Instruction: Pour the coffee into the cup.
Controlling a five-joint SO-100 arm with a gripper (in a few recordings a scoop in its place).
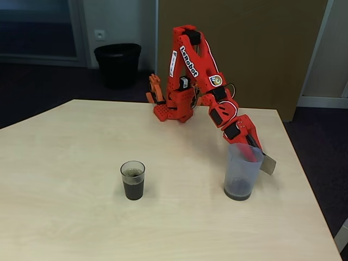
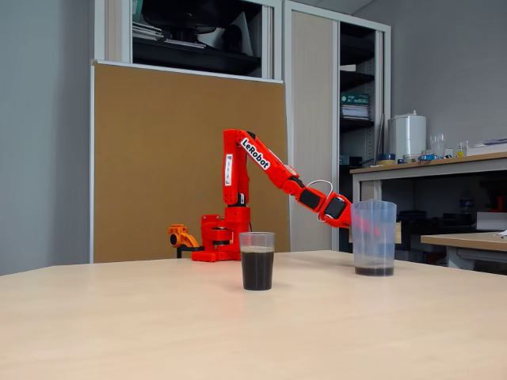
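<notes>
The cup (image 1: 133,180) is seen standing upright on the table (image 1: 65,179), near the middle, and it is more than half full of the coffee (image 1: 133,190), which looks almost black through the clear wall. In the lower side-on fixed view the cup (image 2: 257,260) stands up straight, with its long line going up and down, and the coffee (image 2: 257,270) reaches about three quarters of the way up. Well apart from it, off to the right in both fixed views, a bigger see-through jug (image 1: 242,172) is set flat on the table, and only a thin dark layer is left at its bottom. The red gripper (image 1: 254,151) is found right at the jug's far upper edge. It seems to be pinching the rim, but the fingers are hidden behind the plastic, so it cannot be told for sure. From the gripper, the cup lies to the left and a little nearer the camera in the higher fixed view. The pouring looks mostly done; any next move would probably be away from the jug, not toward the cup.
</notes>
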